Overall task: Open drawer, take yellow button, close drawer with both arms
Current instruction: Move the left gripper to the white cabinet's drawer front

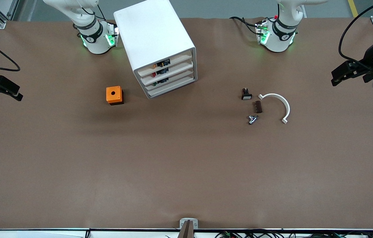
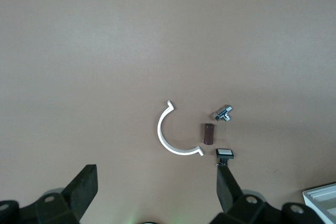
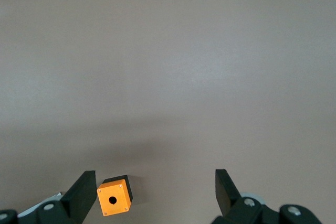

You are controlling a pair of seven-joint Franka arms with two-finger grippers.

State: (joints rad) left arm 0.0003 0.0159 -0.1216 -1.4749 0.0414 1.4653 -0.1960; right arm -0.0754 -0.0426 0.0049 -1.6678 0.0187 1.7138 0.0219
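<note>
The white cabinet stands between the arm bases, its four drawers shut. The highest drawer shows small coloured parts over its lip. One is orange-yellow, but I cannot tell if it is the button. My left gripper hangs open and empty over the table's edge at the left arm's end. In the left wrist view nothing lies between its fingers. My right gripper hangs open and empty over the table's right-arm end. It is also open in the right wrist view.
An orange cube with a round hole sits beside the cabinet. Toward the left arm's end lie a black button with a white square cap, a brown block, a metal fitting and a white curved clip.
</note>
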